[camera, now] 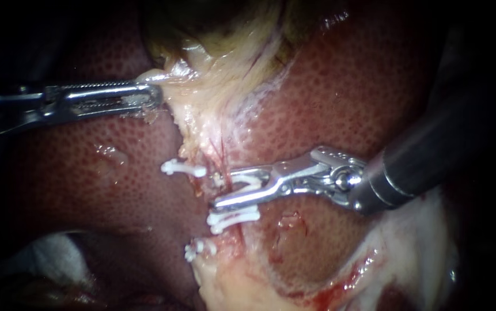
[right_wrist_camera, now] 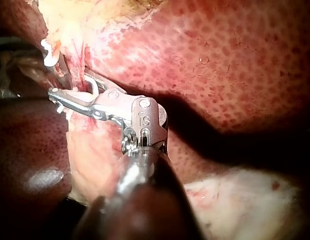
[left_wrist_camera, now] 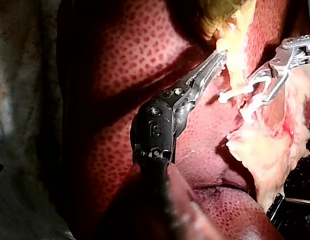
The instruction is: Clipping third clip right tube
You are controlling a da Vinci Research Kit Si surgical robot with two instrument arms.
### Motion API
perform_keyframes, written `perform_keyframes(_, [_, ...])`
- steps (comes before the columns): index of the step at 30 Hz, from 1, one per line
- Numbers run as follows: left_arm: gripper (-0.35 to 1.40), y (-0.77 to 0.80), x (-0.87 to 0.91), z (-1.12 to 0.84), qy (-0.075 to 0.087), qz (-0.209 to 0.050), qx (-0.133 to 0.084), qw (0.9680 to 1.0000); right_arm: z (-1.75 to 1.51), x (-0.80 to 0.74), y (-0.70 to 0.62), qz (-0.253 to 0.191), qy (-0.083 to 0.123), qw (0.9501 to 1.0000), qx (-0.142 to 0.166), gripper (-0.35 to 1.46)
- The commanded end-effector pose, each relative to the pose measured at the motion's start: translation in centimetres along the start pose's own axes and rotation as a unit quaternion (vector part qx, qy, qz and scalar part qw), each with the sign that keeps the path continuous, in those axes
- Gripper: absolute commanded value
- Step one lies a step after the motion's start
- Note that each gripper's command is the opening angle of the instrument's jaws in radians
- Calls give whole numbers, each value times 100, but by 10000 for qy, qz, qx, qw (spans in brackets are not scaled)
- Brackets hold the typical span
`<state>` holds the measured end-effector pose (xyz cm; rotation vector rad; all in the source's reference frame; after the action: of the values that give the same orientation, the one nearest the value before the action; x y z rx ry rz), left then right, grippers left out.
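Tissue: the liver (camera: 345, 86) fills the field. A band of pale tissue (camera: 201, 86) runs from far to near down the middle.

Task item: the tube (camera: 220, 154), a thin reddish strand, lies in that band. The white clip (camera: 243, 183) sits across it, at mid-field.

Other clips:
- A seated clip (camera: 233, 219) crosses the same strand just near of the white clip.
- A left clip (camera: 183, 169) lies just left of the tube.
- A nearest clip (camera: 200, 249) sits at the near end of the pale band.

Your right instrument (camera: 223, 188): the shaft enters from the right, with the wrist bent toward the left. Its tool stands apart and straddles the tube. The white clip is carried between the two jaws and both bear on it.

Your left instrument (camera: 152, 95): the shaft enters from the left and lies nearly level, far of the clips. Its tool is clamped on the left edge of the pale tissue. The left wrist view shows the left instrument (left_wrist_camera: 220, 56) with the jaws together on that tissue.
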<state>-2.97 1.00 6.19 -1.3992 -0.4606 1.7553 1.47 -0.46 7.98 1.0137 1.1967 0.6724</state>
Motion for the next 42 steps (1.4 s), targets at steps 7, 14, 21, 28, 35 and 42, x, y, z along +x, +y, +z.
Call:
perform_keyframes(7, [-35, 0, 0, 0, 2, 1, -3, 10000, -3, -2, 2, 4, -30, 10000, 23, 45])
perform_keyframes(14, [-35, 0, 0, 1, 2, 1, -1, 10000, 10, -2, -9, 9, 51, 9996, 290, 45])
perform_keyframes(21, [-35, 0, 0, 1, 3, 2, 1, 10000, 24, 0, -14, 11, 135, 9992, 386, 45])
perform_keyframes(28, [-35, 0, 0, 2, 4, 1, 3, 10000, 32, 3, -15, -16, 209, 9987, 466, 45])
perform_keyframes(35, [-35, -1, 0, 2, -12, 3, 1, 10000, 37, 0, -26, 176, 204, 9968, 751, 45])
perform_keyframes(42, [-35, -3, -1, 2, -12, 4, -2, 10000, 39, -2, -35, 278, 166, 9955, 885, 44])
